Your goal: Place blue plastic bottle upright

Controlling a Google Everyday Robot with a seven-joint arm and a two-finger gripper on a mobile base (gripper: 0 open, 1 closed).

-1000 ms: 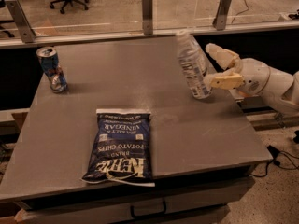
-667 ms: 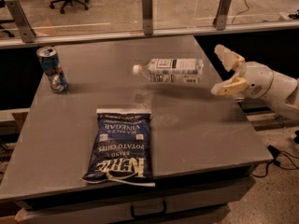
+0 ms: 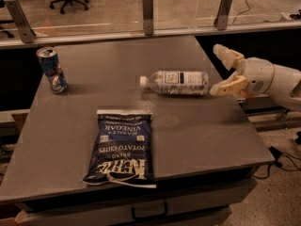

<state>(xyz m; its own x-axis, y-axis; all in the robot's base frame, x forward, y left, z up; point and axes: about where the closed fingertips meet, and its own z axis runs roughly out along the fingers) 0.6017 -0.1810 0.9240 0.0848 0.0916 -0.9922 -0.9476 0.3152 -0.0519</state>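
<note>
- Hand (image 3: 216, 70) at 3 o'clock in view: two cream-yellow, tapering fingers (image 3: 229, 56), spread apart.
- Rounded white wrist shell (image 3: 256, 76).
- Smooth white arm casing (image 3: 287, 86), leaving frame near 3 o'clock.

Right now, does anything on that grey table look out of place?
Yes: the clear ribbed plastic water bottle lies on its side mid-table rather than standing, white cap pointing away from the robot's pincer, which hangs open by its base, holding nothing. The blue-patterned drink can stands upright.
</note>
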